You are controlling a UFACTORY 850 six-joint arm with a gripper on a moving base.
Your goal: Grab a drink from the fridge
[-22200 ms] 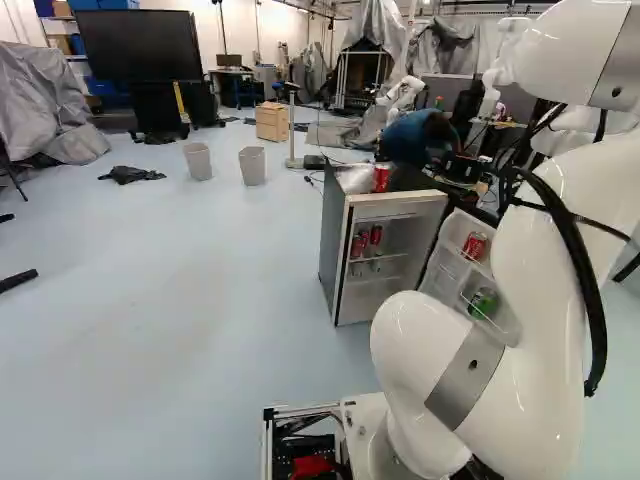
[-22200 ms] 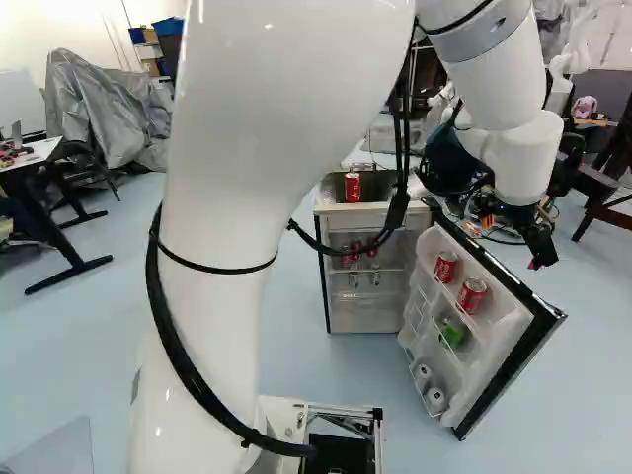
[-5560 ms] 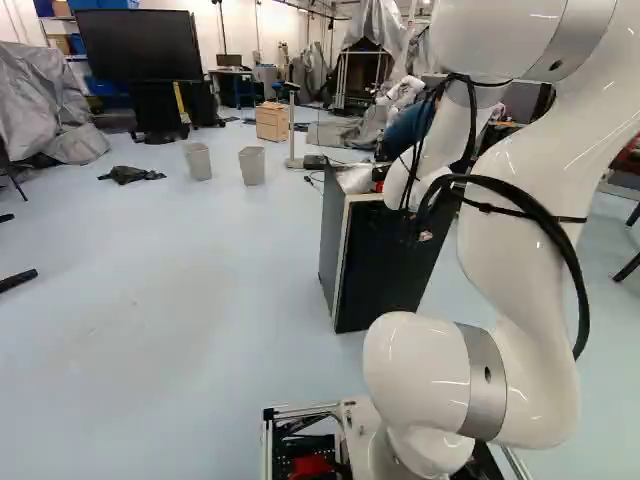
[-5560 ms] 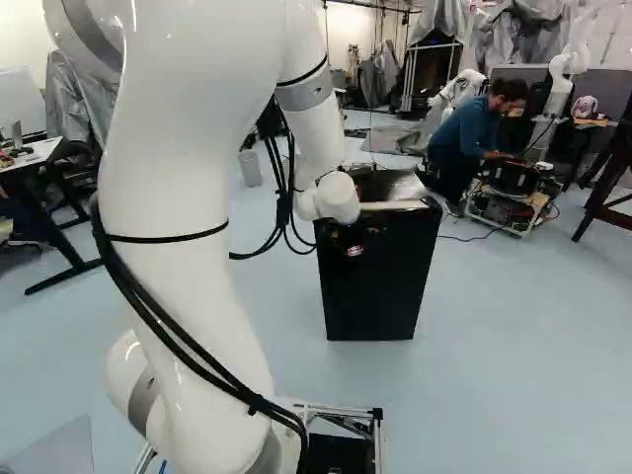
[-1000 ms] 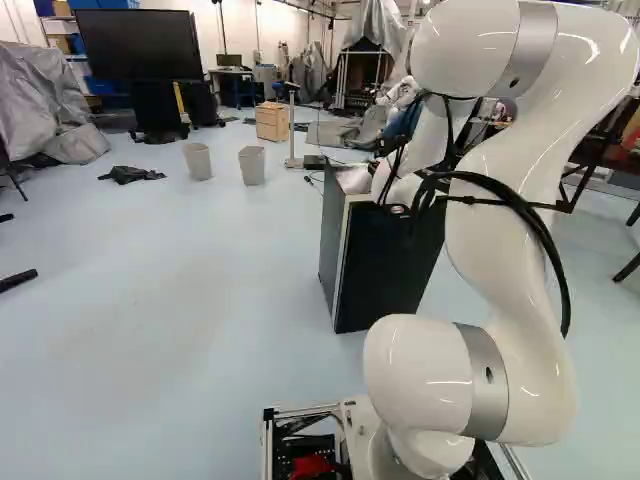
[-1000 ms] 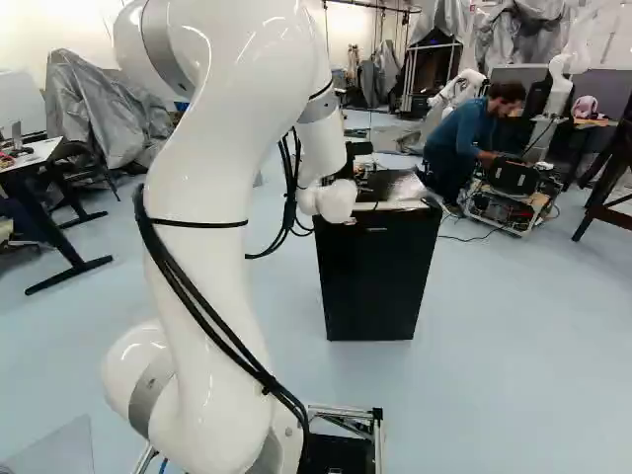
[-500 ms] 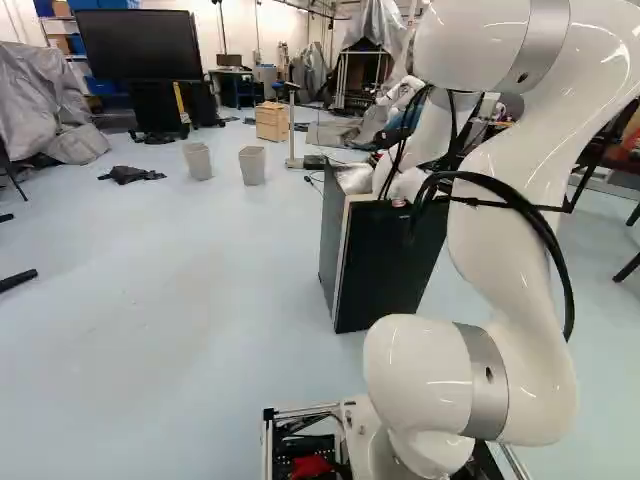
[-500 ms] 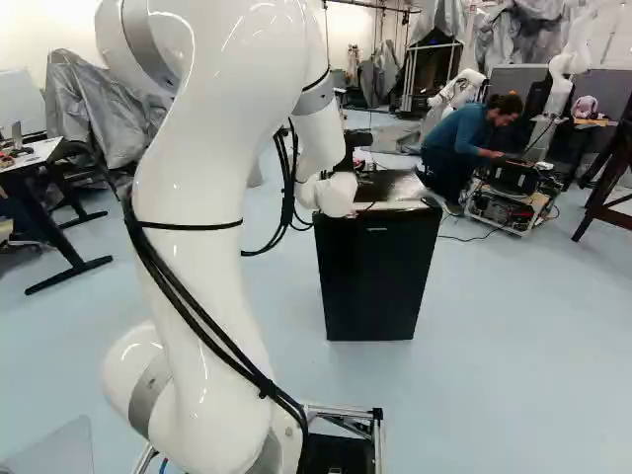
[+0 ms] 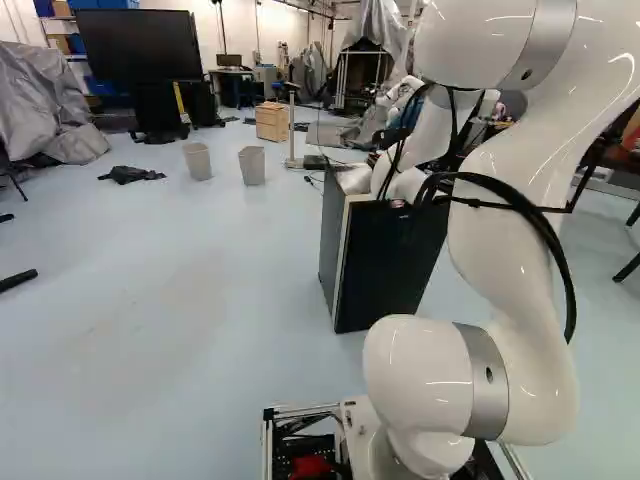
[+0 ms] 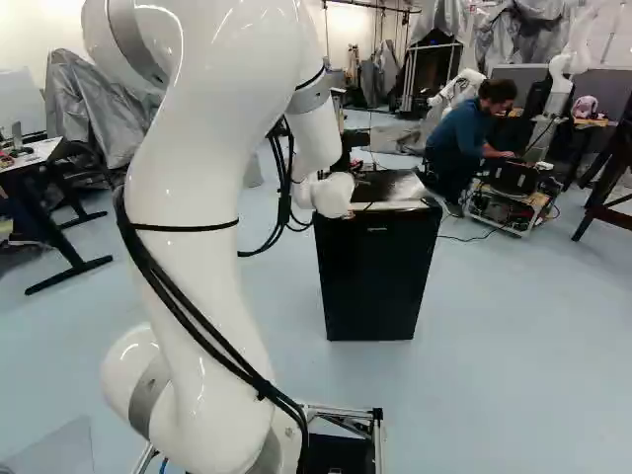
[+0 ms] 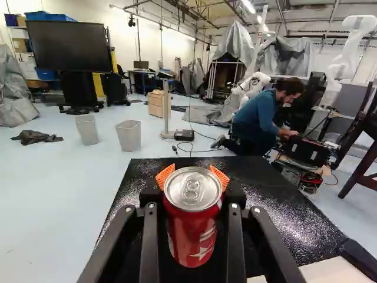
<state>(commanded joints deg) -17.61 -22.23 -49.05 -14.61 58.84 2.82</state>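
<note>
At the back left of the fridge top, the black gripper (image 10: 350, 146) shows only in part behind the white wrist in the right base view. Seen from the wrist, the gripper (image 11: 192, 177) is shut on an upright red can (image 11: 192, 233), with an orange pad (image 11: 165, 175) showing at either side of it. The can is over the fridge's black top (image 11: 271, 203); whether its base touches that top is hidden. The fridge door (image 10: 378, 281) is closed, its dark front facing the base.
Light shines off the glossy fridge top. Beyond the fridge are two grey bins (image 11: 128, 135), a wooden box (image 11: 158, 104) and a stand with a cable on the floor (image 11: 166, 115). Another robot (image 11: 351, 50) stands at the far right.
The fridge door was open at first and is now closed. The can that stood on the fridge top is now in the gripper. Over the last second the arm has shifted slightly; the base has not moved.
</note>
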